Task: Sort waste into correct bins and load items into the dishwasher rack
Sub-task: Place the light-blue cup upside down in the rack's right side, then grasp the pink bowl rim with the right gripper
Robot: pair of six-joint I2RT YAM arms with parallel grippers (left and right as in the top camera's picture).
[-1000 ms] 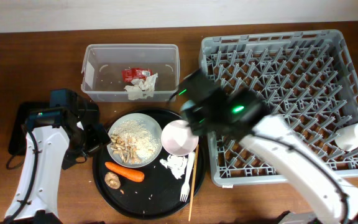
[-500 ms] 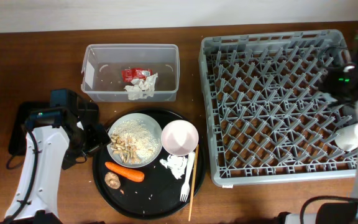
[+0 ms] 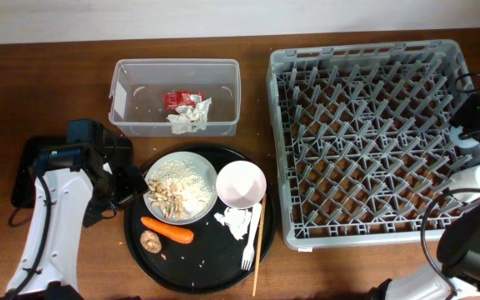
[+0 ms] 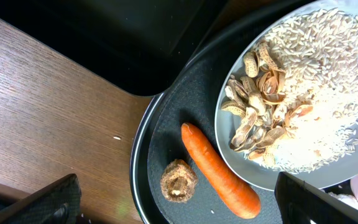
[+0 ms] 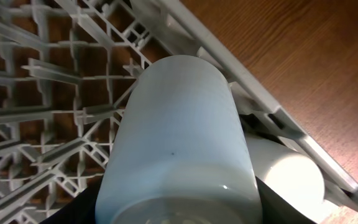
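My right gripper (image 5: pixel 179 208) is starting to let go of the light blue cup (image 5: pixel 179 137) over the grey dishwasher rack (image 5: pixel 48 87) at its right rim, beside the white cup (image 5: pixel 286 171) lying there. In the overhead view my right gripper (image 3: pixel 472 125) is at the rack's (image 3: pixel 365 137) right edge, above the white cup (image 3: pixel 473 179). My left gripper (image 4: pixel 180 202) is open and empty, hovering near the orange carrot (image 4: pixel 219 171) and a brown scrap (image 4: pixel 179 180). The white plate (image 3: pixel 181 187) holds rice and peanut shells. The pinkish-white bowl (image 3: pixel 241 184) sits next to it.
The clear tub (image 3: pixel 176 96) holds a red wrapper (image 3: pixel 182 99) and a napkin (image 3: pixel 192 115). The round black tray (image 3: pixel 198 275) also carries another napkin (image 3: pixel 237 221), the white fork (image 3: pixel 250 237) and chopsticks (image 3: pixel 259 246). The shallow black tray (image 3: pixel 28 171) lies under my left arm.
My right arm has swung from above the round tray across the rack to its right edge. The left arm has not moved.
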